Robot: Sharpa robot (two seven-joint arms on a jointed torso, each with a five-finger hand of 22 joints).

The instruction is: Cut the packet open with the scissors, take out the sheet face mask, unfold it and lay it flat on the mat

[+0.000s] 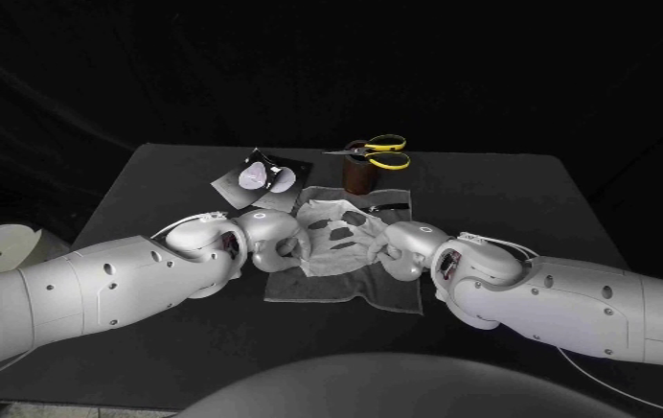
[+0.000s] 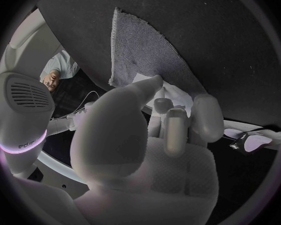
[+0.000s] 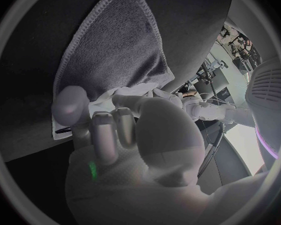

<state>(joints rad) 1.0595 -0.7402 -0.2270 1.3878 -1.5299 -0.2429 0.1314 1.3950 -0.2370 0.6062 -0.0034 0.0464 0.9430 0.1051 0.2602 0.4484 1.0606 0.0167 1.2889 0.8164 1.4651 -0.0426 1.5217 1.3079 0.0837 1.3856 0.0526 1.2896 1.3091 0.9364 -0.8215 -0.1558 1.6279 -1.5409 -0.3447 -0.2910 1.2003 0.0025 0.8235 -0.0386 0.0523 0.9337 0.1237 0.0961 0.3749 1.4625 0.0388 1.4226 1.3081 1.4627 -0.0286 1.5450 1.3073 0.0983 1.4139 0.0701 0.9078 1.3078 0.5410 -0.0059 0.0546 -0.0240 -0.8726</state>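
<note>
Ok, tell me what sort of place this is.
Probably a robotics lab bench, not a home: a black table against a dark backdrop, the left robot hand and right robot hand at a sheet face mask on a grey mat, and yellow-handled scissors set out nearby.

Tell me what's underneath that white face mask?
A grey mat lies under the sheet face mask, spread on the black table. The left hand and right hand hold its side edges, covering what lies beneath there.
</note>
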